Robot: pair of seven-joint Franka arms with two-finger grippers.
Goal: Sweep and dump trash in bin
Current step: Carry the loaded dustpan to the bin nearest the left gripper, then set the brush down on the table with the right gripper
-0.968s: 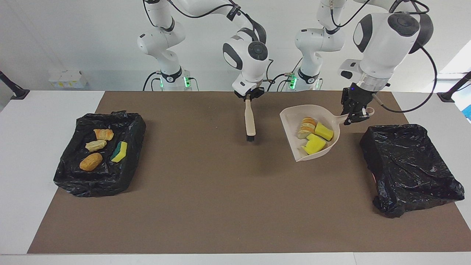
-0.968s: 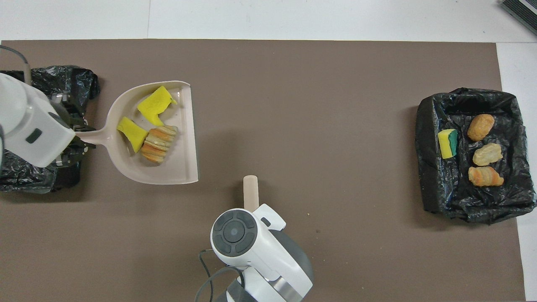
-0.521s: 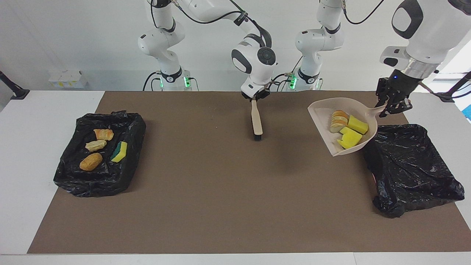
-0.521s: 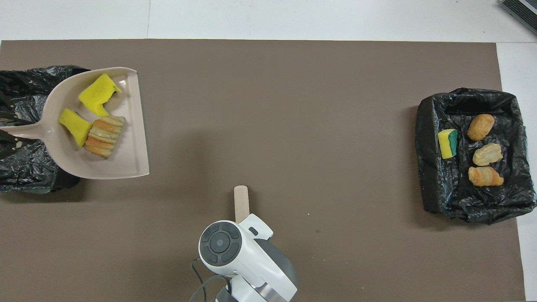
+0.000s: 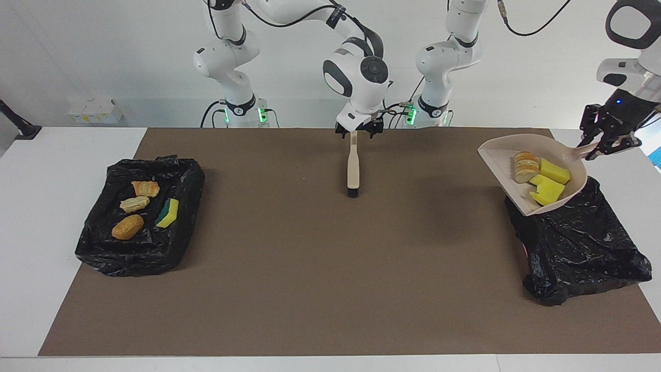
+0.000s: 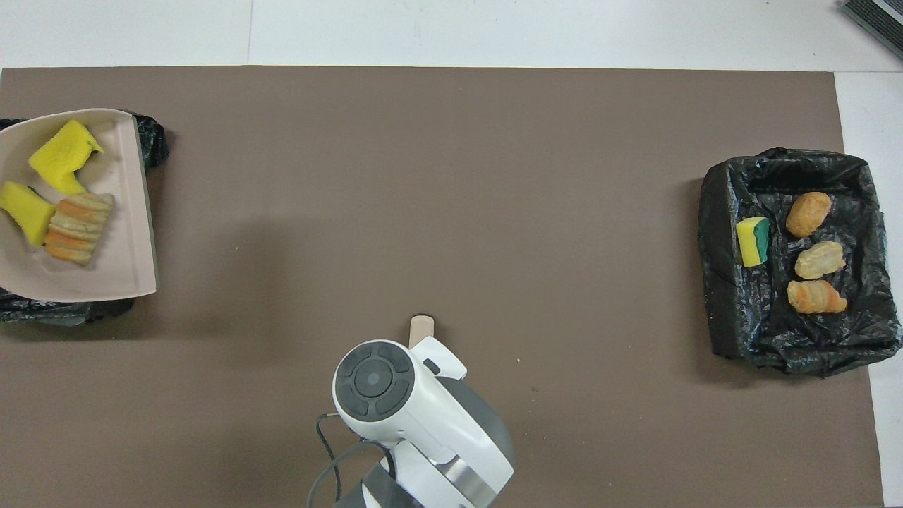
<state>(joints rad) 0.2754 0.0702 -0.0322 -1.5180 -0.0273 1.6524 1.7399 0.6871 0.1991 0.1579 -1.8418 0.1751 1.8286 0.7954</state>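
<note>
Beige plastic dustpan (image 5: 496, 155) hangs over the black-lined bin (image 5: 583, 248) at the left arm's end of the surface, its handle clamped in the left end effector (image 5: 599, 147). Three pieces of trash (image 5: 542, 178) lie inside it. The right end effector (image 5: 355, 132) releases the brush (image 5: 353, 168) above mid-surface. Four more scraps (image 5: 139, 204) lie in the other bin (image 5: 98, 243).

White glossy arm links, grey-black round joint caps, black cables, green-lit bases, black fingers (image 5: 602, 147).
</note>
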